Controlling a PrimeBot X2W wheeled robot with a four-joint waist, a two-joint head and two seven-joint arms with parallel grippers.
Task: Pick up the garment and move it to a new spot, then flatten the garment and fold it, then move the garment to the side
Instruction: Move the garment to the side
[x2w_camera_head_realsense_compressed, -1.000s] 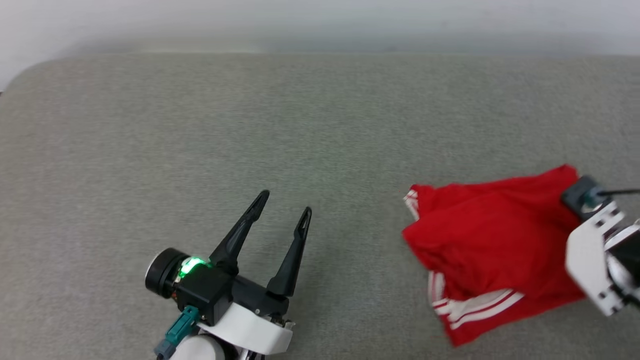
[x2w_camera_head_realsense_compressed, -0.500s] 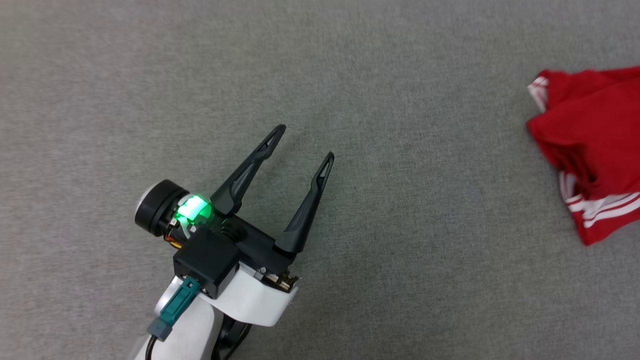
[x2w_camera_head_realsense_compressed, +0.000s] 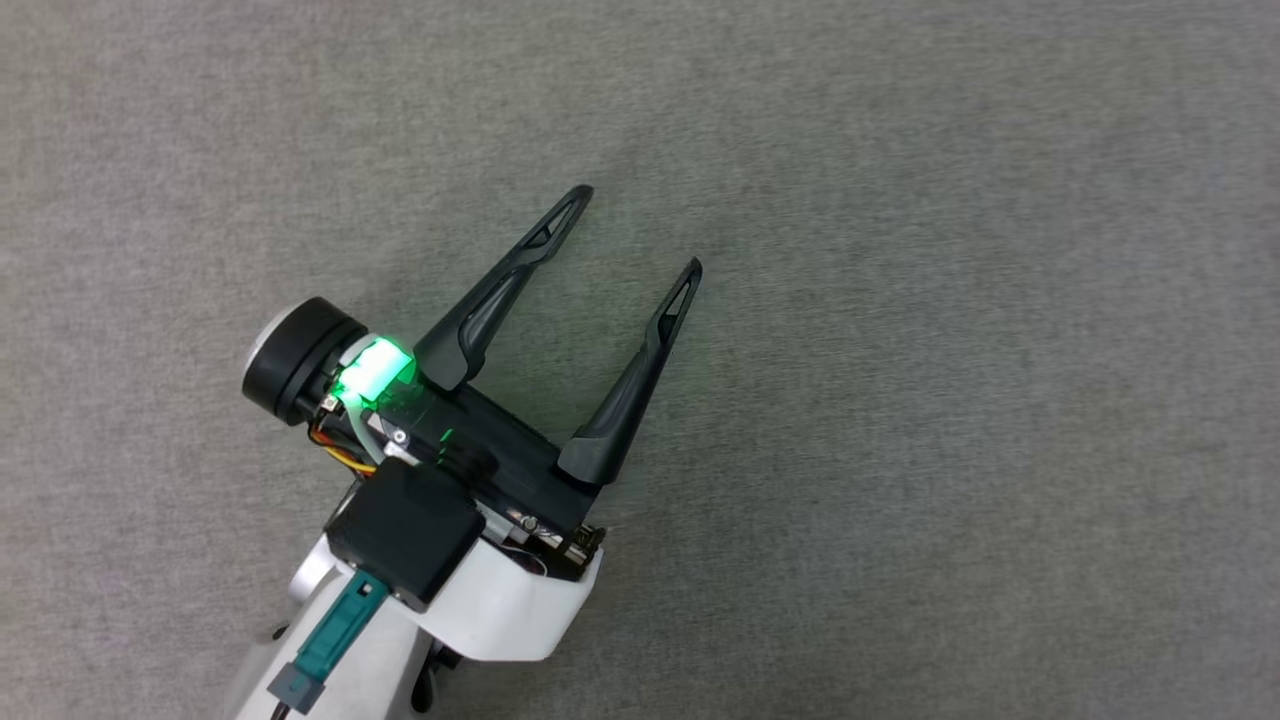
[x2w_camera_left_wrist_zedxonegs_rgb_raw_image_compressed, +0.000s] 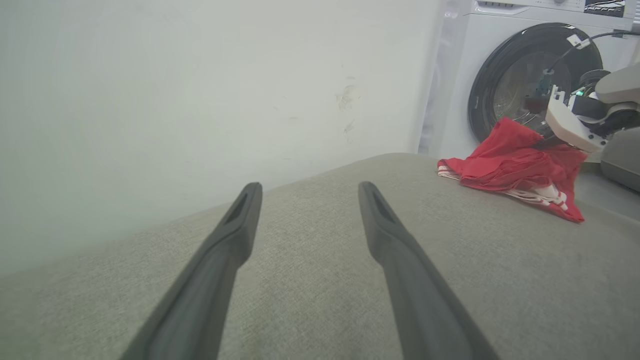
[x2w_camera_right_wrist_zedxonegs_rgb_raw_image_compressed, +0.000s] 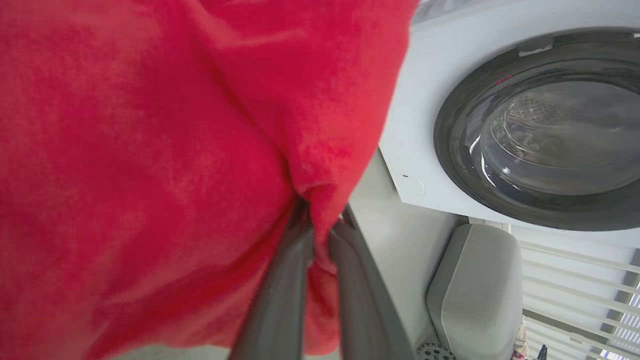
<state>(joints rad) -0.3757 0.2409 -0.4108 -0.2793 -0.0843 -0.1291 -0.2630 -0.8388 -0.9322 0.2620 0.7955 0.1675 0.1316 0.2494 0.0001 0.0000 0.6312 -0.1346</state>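
Observation:
The garment (x2w_camera_left_wrist_zedxonegs_rgb_raw_image_compressed: 515, 165) is a crumpled red heap with white striped trim, lying at the far right end of the grey cushioned surface (x2w_camera_left_wrist_zedxonegs_rgb_raw_image_compressed: 500, 280). One corner of it is lifted toward my right arm's white wrist (x2w_camera_left_wrist_zedxonegs_rgb_raw_image_compressed: 567, 122). In the right wrist view my right gripper (x2w_camera_right_wrist_zedxonegs_rgb_raw_image_compressed: 320, 220) is shut on a fold of the garment (x2w_camera_right_wrist_zedxonegs_rgb_raw_image_compressed: 150, 150), and red cloth hangs across the fingers. My left gripper (x2w_camera_head_realsense_compressed: 632, 232) hovers open over bare grey fabric, well away from the garment, with nothing between its fingers (x2w_camera_left_wrist_zedxonegs_rgb_raw_image_compressed: 240, 230).
A white washing machine (x2w_camera_left_wrist_zedxonegs_rgb_raw_image_compressed: 525, 80) with a dark round door (x2w_camera_right_wrist_zedxonegs_rgb_raw_image_compressed: 540, 125) stands just past the garment's end of the surface. A white wall (x2w_camera_left_wrist_zedxonegs_rgb_raw_image_compressed: 200, 100) runs behind the surface. A grey padded piece (x2w_camera_right_wrist_zedxonegs_rgb_raw_image_compressed: 475, 285) sits below the machine.
The head camera has swung left and down, so the garment and right arm have slid out of its picture to the right. The left gripper stays open; the right stays shut.

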